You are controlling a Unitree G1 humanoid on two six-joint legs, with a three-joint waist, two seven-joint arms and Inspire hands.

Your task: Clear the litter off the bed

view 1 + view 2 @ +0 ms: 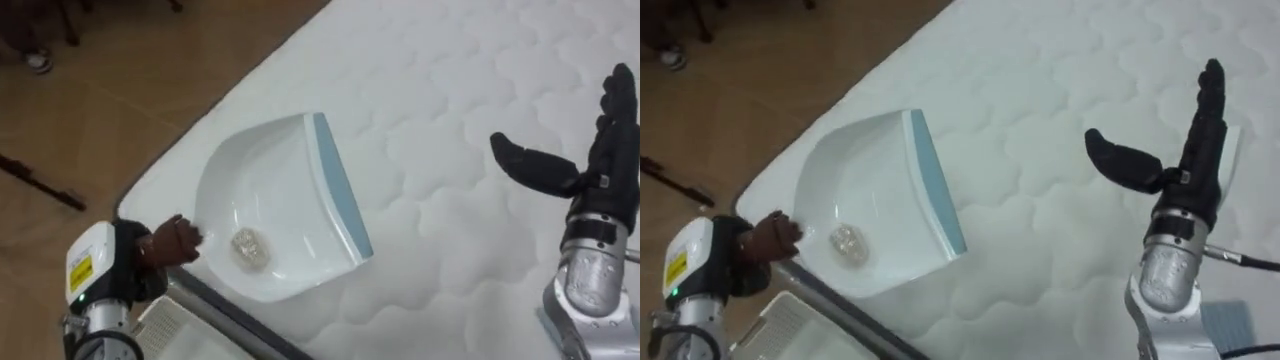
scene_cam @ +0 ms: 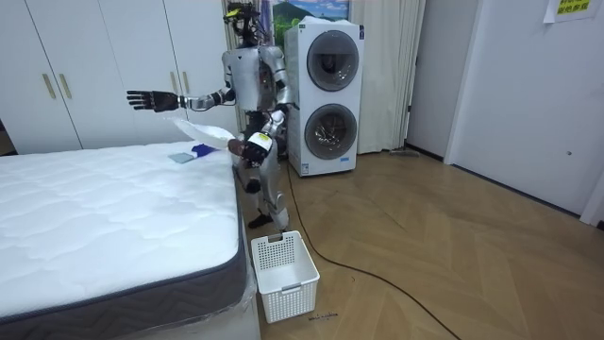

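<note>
Your left hand [image 1: 170,243] is curled round the back of the dustpan [image 1: 270,200], held over the corner of the bed [image 1: 450,90]. A crumpled wad [image 1: 248,247] lies in the dustpan. It looks light and apt to roll, so keep the stiff dustpan level. Your right hand [image 1: 600,160] hovers above the bed, fingers spread, empty. A basket [image 2: 283,269] stands on the floor just beside the bed.

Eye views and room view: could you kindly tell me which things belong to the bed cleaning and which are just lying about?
Job: dustpan, gripped by the left hand; crumpled scrap inside it; mattress, open right hand over it; white basket, probably for the scrap.
Lying about: stacked washing machines; wardrobe.
</note>
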